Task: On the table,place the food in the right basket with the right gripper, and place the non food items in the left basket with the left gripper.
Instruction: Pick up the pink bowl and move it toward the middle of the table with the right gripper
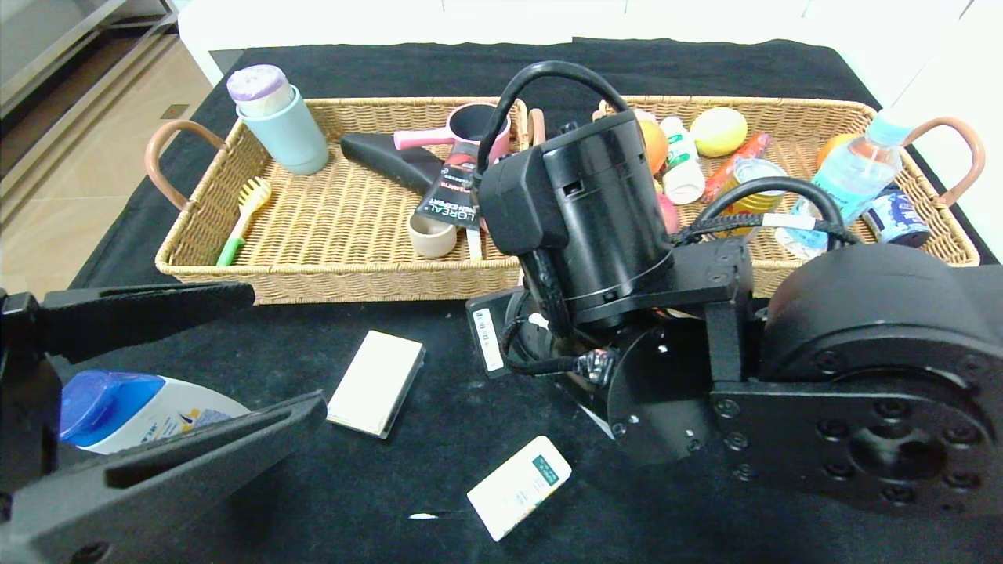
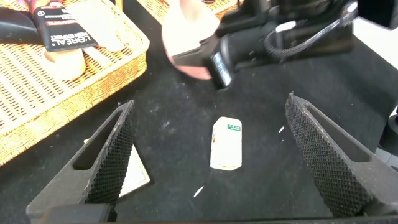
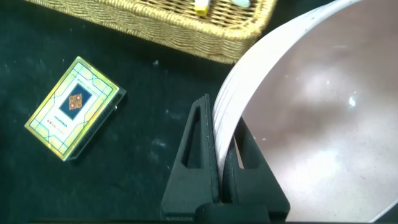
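Right tool point(image 3: 221, 155) clamped on the rim of the pink bowl point(image 3: 311, 118), low over the worktop point(image 1: 439, 439) just in front of the gap between the two baskets. Left tool point(image 2: 211, 162) spread wide, grasping nothing, hovering above the small white packet point(image 2: 226, 144) near the front edge. Beside it, the shampoo bottle point(image 1: 133, 409) between those fingers in the head view; cream box point(image 1: 376, 381) flat nearby. Left basket point(image 1: 313, 278) and right basket point(image 1: 925, 251) farther back, side by side, both already loaded.
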{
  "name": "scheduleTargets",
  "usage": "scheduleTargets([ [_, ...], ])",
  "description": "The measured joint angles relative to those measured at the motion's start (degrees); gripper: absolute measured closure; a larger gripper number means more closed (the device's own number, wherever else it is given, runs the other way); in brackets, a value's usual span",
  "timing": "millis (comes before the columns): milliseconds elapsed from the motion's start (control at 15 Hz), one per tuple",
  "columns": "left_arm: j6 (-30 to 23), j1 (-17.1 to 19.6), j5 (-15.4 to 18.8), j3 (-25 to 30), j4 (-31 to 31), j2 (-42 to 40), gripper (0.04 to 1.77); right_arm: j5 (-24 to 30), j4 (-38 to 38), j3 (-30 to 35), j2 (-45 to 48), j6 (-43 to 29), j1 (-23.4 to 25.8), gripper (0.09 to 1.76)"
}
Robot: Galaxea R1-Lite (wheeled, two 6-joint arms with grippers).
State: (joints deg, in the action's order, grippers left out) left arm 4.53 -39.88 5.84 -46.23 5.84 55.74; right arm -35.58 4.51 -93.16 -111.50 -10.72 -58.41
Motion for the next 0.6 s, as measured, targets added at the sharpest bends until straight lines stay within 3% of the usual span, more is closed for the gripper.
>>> scheduleTargets([
  [400, 0.0, 0.0, 0.1, 0.0, 0.0, -0.1, 0.09, 0.0, -1.2, 0.2, -2.7, 0.1, 0.7, 1.64],
  [600, 0.0, 0.0, 0.1, 0.1, 0.0, -0.1, 0.09, -0.1, -1.2, 0.3, -2.7, 0.0, 0.7, 1.14],
])
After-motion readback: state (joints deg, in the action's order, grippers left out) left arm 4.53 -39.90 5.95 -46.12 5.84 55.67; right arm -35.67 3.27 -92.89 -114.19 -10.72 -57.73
